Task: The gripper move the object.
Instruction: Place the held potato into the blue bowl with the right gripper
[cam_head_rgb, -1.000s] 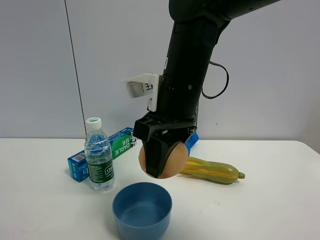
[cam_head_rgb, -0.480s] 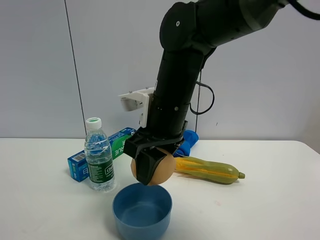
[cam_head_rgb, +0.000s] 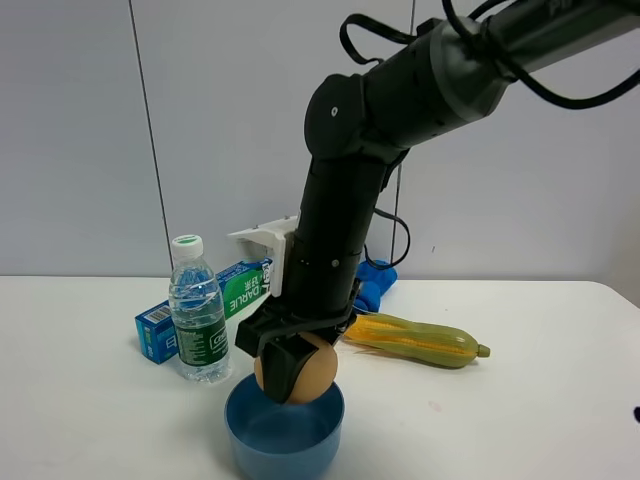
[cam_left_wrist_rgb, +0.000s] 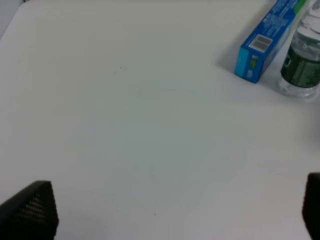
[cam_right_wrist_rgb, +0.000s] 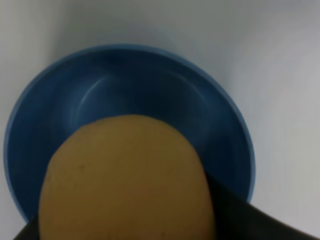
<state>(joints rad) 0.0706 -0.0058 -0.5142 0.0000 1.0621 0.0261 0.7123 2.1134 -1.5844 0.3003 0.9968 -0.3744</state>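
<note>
— Where's your egg (cam_head_rgb: 316, 370)?
— Your right pincer (cam_head_rgb: 295, 376) grips it, just over the blue bowl (cam_head_rgb: 285, 447), beside the bottle (cam_head_rgb: 198, 320) on the tabletop (cam_head_rgb: 530, 390).
— And your left pincer (cam_left_wrist_rgb: 172, 212)?
— It's spread wide above the tabletop.

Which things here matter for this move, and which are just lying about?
In the job: right hand, the brown egg it holds, blue bowl beneath.
Lying about: water bottle, blue-green box, yellow-green squash, blue item behind the arm.
</note>
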